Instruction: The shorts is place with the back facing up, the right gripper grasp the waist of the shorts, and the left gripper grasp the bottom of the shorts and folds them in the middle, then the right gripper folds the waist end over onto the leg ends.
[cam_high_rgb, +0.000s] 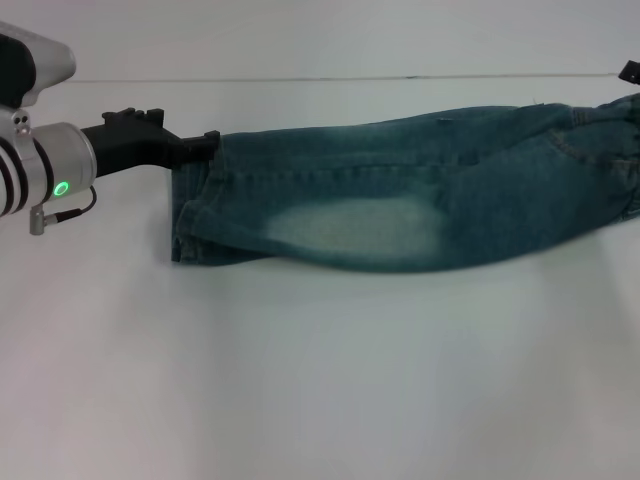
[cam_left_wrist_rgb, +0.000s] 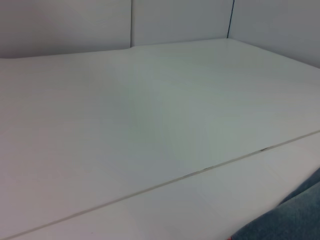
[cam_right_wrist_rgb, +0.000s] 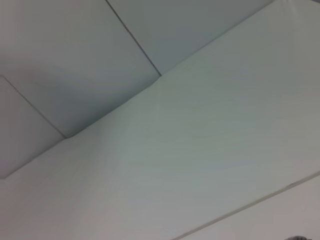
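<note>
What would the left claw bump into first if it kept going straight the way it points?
The left claw points right, at the shorts, already reaching their leg-end edge. It would likely push straight into the denim.

White table (cam_high_rgb: 300, 380) filled nearly the whole head view, matte, evenly lit, no hard shadows. A thin dark seam (cam_high_rgb: 330, 77) crossed it toward 12 o'clock. Beyond the seam the surface stayed the same pale white. Left wrist view showed pale wall panels (cam_left_wrist_rgb: 180, 20) behind the table, split by vertical joints, one darker joint (cam_left_wrist_rgb: 230, 19).
</note>
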